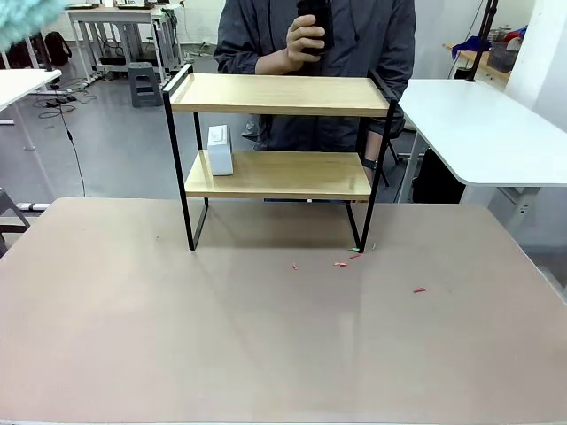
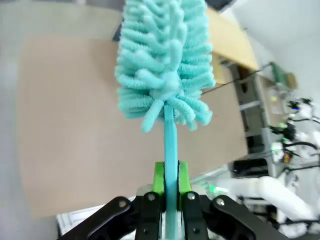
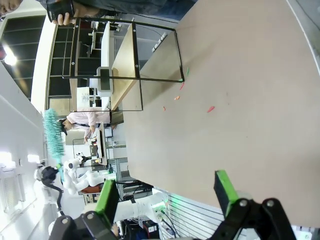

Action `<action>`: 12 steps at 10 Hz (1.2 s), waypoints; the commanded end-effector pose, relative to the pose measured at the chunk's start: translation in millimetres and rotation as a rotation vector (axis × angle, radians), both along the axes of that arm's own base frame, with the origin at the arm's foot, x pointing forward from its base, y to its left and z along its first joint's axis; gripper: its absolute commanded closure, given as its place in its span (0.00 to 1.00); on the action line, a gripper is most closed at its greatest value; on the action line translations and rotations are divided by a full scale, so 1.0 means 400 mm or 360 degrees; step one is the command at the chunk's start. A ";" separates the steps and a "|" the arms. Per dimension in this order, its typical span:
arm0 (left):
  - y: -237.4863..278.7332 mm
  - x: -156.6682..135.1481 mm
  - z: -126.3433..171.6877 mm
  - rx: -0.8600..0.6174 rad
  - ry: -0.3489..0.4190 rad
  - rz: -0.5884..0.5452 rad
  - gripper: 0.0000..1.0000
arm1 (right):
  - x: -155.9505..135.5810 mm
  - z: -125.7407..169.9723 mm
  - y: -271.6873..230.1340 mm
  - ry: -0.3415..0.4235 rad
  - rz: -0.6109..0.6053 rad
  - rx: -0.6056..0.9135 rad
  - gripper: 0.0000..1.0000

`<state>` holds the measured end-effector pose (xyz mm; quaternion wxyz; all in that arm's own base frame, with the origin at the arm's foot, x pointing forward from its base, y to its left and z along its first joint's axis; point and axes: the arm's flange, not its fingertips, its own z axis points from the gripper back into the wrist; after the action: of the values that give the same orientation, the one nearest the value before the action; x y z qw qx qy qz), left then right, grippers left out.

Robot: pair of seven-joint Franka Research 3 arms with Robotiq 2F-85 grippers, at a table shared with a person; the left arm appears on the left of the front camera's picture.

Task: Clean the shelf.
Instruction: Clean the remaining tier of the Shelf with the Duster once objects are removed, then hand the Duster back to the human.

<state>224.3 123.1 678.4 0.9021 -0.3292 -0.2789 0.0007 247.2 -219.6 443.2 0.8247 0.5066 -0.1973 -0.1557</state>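
The shelf point(image 1: 279, 93) stands at the table's far middle, two wooden boards in a black frame; a small white box point(image 1: 219, 149) sits on its lower board. My left gripper point(image 2: 170, 181) is shut on the thin handle of a teal fluffy duster point(image 2: 165, 60), held high above the table; the duster's head point(image 1: 25, 19) shows at the front view's top left corner. One wooden board of the shelf point(image 2: 231, 41) lies beyond the duster. My right gripper point(image 3: 166, 194) hangs open over the table with nothing between its fingers, and the shelf point(image 3: 122, 65) is well ahead of it.
A person stands behind the shelf holding a black object point(image 1: 314, 27) at chest height. Small red scraps point(image 1: 341, 264) lie on the tan table point(image 1: 266, 336) in front of the shelf's right leg, one more point(image 1: 418, 289) farther right. White side tables point(image 1: 483, 124) flank the far side.
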 end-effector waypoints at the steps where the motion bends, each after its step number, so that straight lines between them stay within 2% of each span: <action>1: -0.055 0.077 -0.183 0.0029 0.0111 -0.0177 0.88 | 0.006 0.005 -0.002 -0.0059 0.0004 0.0013 0.00; 3: -0.026 0.181 -0.327 -0.0167 0.0467 -0.0251 0.88 | 0.006 0.005 -0.002 -0.0059 0.0004 0.0013 0.00; 4: -0.037 0.227 -0.371 -0.0151 0.0691 -0.0130 0.88 | 0.006 0.005 -0.002 -0.0059 0.0004 0.0013 0.00; 5: -0.052 0.108 -0.326 -0.0066 0.0337 -0.0182 0.88 | 0.006 0.005 -0.002 -0.0059 0.0004 0.0013 0.00; 12: -0.052 0.108 -0.326 -0.0066 0.0337 -0.0182 0.88 | 0.006 0.005 -0.002 -0.0059 0.0004 0.0013 0.00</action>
<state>266.9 101.8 550.3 0.9188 -0.3596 -0.1628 -0.0096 247.2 -219.4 443.3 0.8252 0.5059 -0.1972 -0.1557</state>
